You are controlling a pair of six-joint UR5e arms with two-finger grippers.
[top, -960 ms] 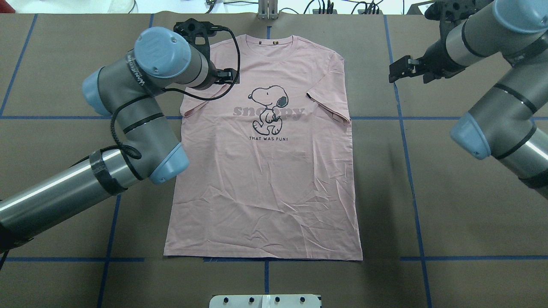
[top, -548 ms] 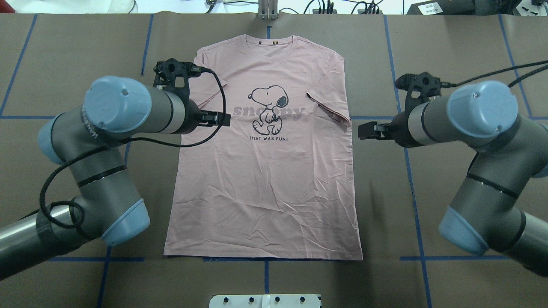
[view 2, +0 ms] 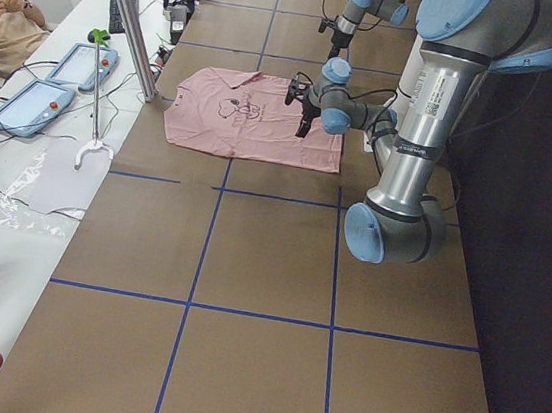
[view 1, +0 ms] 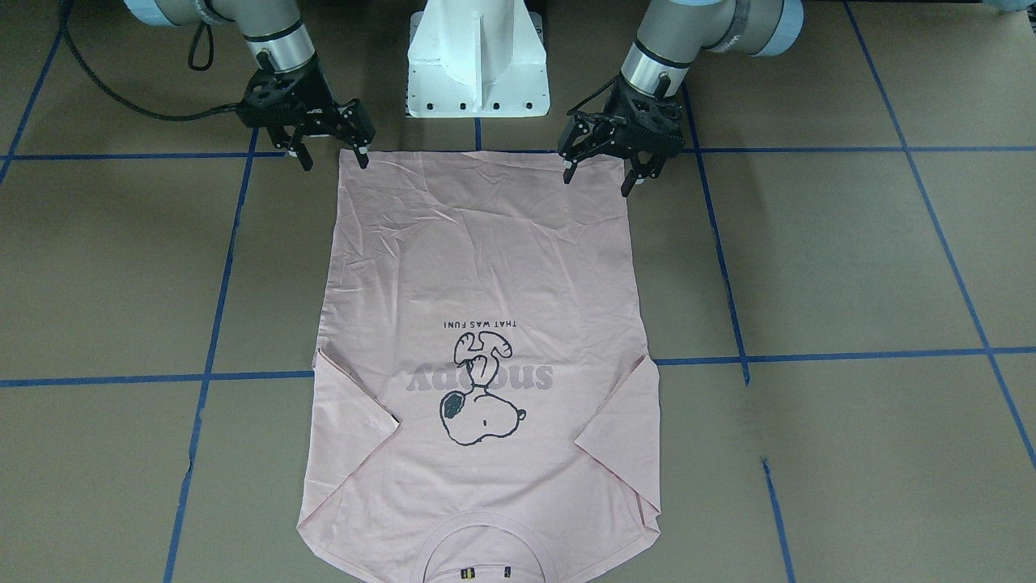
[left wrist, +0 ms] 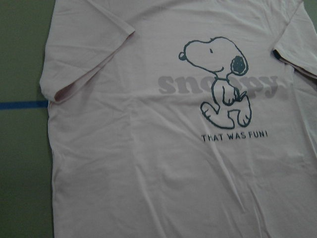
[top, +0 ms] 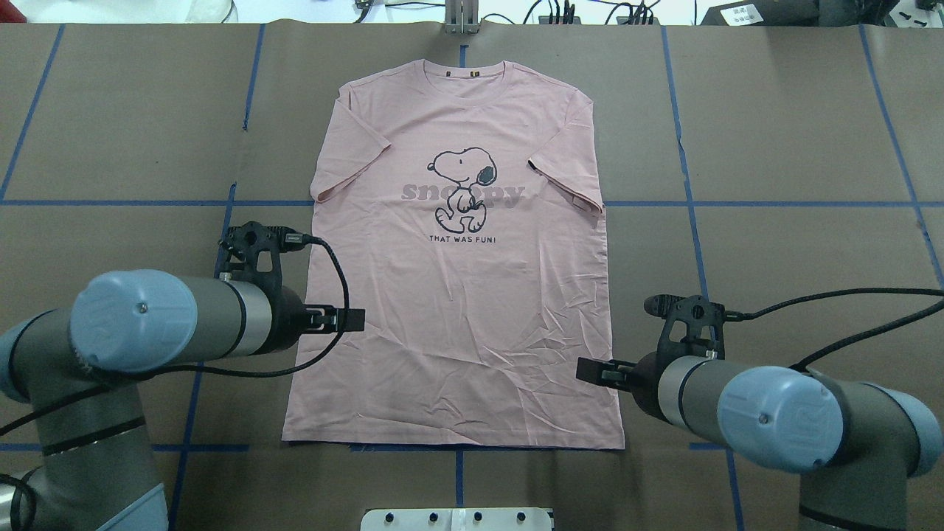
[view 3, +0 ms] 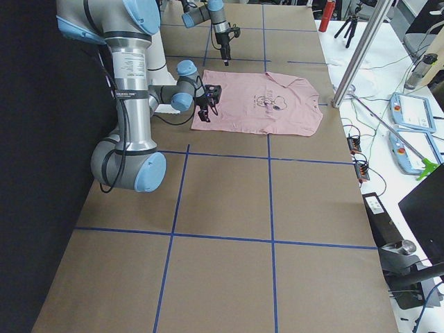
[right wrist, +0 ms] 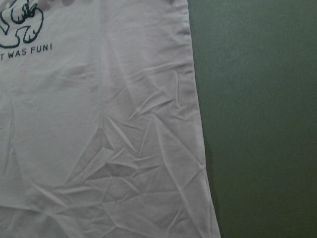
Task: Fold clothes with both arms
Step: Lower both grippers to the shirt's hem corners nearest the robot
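Observation:
The pale pink T-shirt [top: 457, 310] lies flat and face up on the brown table, collar away from the robot, with the cartoon dog print [top: 463, 188] showing. It also shows in the front-facing view [view 1: 477, 259]. My left gripper [view 1: 600, 180] is open and empty, hovering over the shirt's side edge on my left, one finger over the cloth and one off it. It also shows in the overhead view [top: 352, 319]. My right gripper [view 1: 334, 160] is open and empty over the other side edge, and shows overhead too [top: 592, 370]. Both wrist views show shirt and table, no fingers.
The white pedestal base [view 1: 477, 65] stands just behind the hem. Blue tape lines [top: 737, 203] cross the brown table cover. A metal pole [view 3: 361, 55] and tablets [view 3: 409, 111] stand at the far operators' side.
Both arms have swept from the shirt's sleeve area back toward the robot, down along the shirt's sides toward the hem end. The shirt has not moved.

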